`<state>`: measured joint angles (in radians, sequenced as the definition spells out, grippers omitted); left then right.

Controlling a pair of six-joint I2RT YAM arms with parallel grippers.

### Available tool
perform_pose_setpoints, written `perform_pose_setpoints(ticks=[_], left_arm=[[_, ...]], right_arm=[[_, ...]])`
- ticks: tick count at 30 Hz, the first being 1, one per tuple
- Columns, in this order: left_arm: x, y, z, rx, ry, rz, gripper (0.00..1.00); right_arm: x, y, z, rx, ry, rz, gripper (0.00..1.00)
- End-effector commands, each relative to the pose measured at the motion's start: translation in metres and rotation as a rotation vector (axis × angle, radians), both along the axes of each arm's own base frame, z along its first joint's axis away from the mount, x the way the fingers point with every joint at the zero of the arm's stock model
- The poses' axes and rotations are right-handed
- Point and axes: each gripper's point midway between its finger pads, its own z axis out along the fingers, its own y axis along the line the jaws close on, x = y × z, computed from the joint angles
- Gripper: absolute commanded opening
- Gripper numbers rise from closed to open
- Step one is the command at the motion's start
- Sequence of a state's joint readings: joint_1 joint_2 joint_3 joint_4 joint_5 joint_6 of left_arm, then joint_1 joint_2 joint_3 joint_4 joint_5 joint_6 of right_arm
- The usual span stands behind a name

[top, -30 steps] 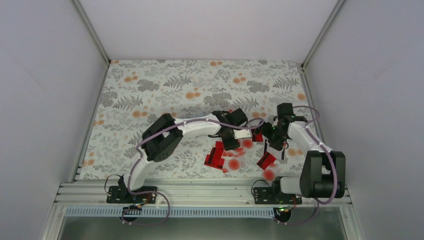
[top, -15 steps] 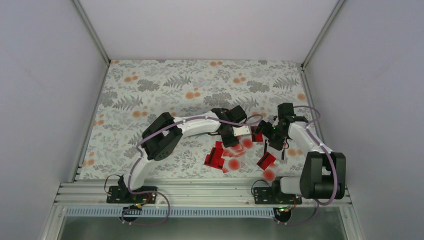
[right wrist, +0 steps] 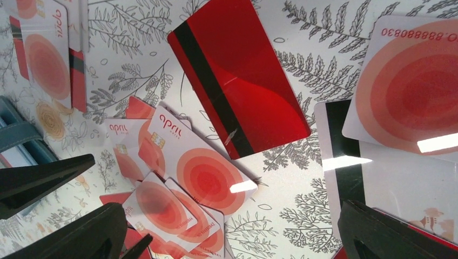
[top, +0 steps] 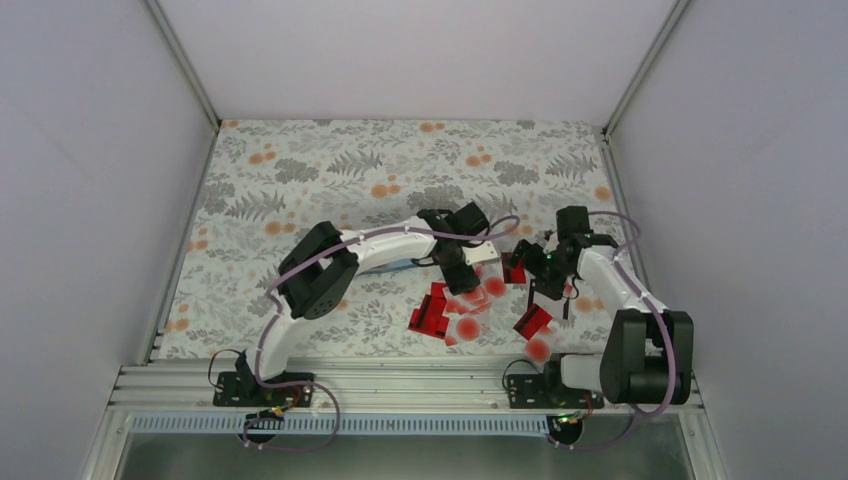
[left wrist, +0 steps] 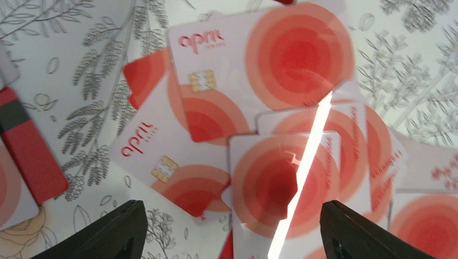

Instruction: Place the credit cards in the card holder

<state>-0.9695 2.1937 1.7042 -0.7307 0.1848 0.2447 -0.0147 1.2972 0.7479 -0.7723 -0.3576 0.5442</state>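
While the left tool [left wrist: 232, 218] hovers, credit cards [left wrist: 281, 59] lie beneath.

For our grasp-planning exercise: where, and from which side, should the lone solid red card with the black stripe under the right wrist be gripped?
Probably across its short width, pinching the two long edges from straight above. The red card lies flat on the tablecloth, nothing overlaps it, and bare cloth borders both long edges, leaving landing room on either side.

I read the credit cards [left wrist: 294, 59] as smooth glossy plastic, glare streaking their faces. Tablecloth [left wrist: 421, 81] under them looks like matt printed cloth, lying smooth.
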Motion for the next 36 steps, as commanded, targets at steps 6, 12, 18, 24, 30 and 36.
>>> perform_pose_setpoints(ticks=[6, 12, 18, 24, 30, 36], left_arm=[[-0.026, 0.004, 0.006, -0.024, 0.037, -0.059, 1.00], [-0.028, 0.003, -0.010, 0.012, 0.029, -0.072, 0.95], [-0.033, 0.008, -0.028, 0.077, 0.015, -0.094, 0.90], [-0.036, 0.012, -0.037, 0.090, 0.016, -0.100, 0.87], [-0.032, 0.019, -0.053, 0.135, 0.010, -0.095, 0.63], [-0.030, 0.023, -0.058, 0.144, 0.011, -0.086, 0.58]], right_arm=[[-0.007, 0.007, 0.001, 0.046, -0.024, 0.020, 0.99], [-0.013, 0.007, 0.002, 0.045, -0.019, 0.020, 0.99], [-0.016, 0.006, 0.004, 0.042, -0.019, 0.016, 0.99], [-0.021, 0.006, 0.003, 0.044, -0.010, 0.012, 0.99], [-0.024, 0.006, 0.002, 0.045, -0.004, 0.004, 0.99], [-0.027, 0.006, 0.002, 0.044, 0.001, 0.001, 0.99]])
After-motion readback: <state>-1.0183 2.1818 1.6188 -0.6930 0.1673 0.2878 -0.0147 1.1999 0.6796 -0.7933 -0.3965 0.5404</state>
